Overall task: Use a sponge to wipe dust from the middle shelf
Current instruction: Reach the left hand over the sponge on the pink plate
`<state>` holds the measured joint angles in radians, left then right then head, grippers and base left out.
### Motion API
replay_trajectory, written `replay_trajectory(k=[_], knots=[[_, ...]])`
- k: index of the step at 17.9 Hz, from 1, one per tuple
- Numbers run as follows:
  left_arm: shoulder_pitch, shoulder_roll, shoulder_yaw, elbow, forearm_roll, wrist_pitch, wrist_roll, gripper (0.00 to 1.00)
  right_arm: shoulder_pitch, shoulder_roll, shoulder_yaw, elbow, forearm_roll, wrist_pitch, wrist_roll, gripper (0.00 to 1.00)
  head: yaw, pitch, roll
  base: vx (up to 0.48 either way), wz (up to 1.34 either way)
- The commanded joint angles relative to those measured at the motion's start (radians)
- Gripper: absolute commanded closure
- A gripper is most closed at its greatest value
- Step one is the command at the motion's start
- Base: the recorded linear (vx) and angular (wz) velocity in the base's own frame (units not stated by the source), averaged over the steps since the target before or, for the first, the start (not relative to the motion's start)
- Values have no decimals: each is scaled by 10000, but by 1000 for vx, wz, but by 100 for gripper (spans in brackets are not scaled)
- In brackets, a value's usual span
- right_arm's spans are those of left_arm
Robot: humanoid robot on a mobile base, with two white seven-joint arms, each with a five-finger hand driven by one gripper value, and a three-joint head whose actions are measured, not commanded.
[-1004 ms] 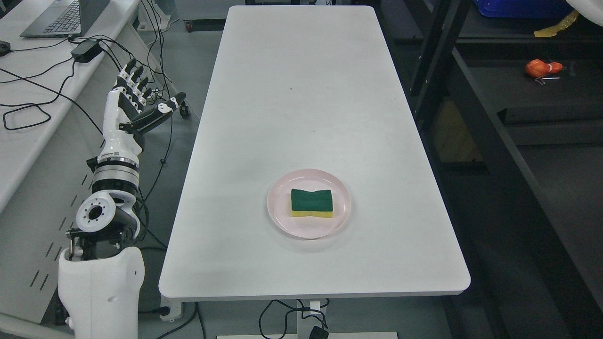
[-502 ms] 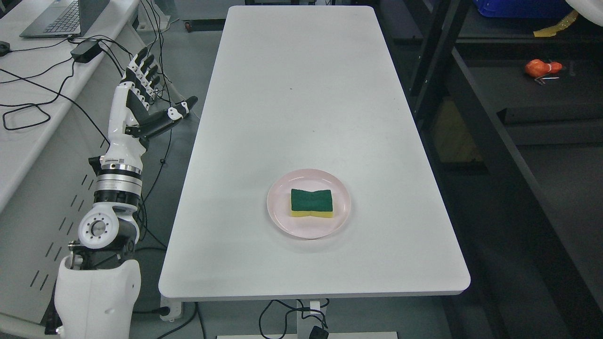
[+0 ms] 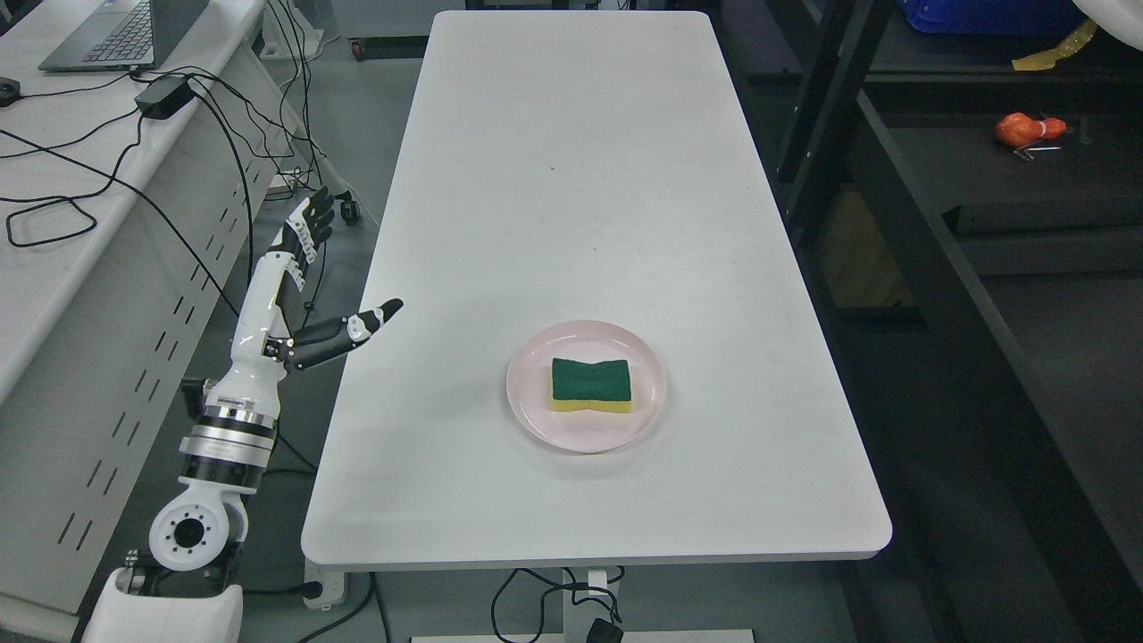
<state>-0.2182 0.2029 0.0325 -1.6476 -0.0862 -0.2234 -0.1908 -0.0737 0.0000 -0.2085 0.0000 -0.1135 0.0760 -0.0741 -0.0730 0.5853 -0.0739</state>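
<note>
Lying green side up, the sponge [image 3: 591,385] sits in the middle of a pink plate [image 3: 536,406] on the near half of the white counter [image 3: 554,179]. The left robot hand [image 3: 290,295] hangs beside the counter's left edge, well apart from the plate, fingers [image 3: 311,229] stretched out and released, thumb pointing over the counter edge, grasping nothing.

No text, label, brand or number can be read anywhere. The sponge [image 3: 591,385], the pink plate [image 3: 536,413] and the white bench [image 3: 571,179] carry no print. The laptop [image 3: 116,36] on the side desk is too small to read.
</note>
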Motion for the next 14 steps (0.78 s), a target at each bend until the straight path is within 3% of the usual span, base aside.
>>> replay_trajectory(k=[1,4,7,10,14], knots=[[-253,1681,-171,415,-4035,-649,-2136,2,0,-175,-1,-174,0,7,5,0,0,0,0,0,0],[-1877,2019,-1148,1515,-6478,-1276,-3061,2,0,-175,-1,-174,0,7,5,0,0,0,0,0,0],[-3396,2602,-2820,3187,-7694,-1784,-3047,2,0,-175,-1,-174,0,7,5,0,0,0,0,0,0],[-4580,2268,-4094,3744,-7973,-2076,-3062,3,0,-175,-1,-174,0,7,5,0,0,0,0,0,0],[-5150,1348,-5370,3698,-8096,-3025,-3429,4,0,-175,-1,-174,0,7,5,0,0,0,0,0,0]])
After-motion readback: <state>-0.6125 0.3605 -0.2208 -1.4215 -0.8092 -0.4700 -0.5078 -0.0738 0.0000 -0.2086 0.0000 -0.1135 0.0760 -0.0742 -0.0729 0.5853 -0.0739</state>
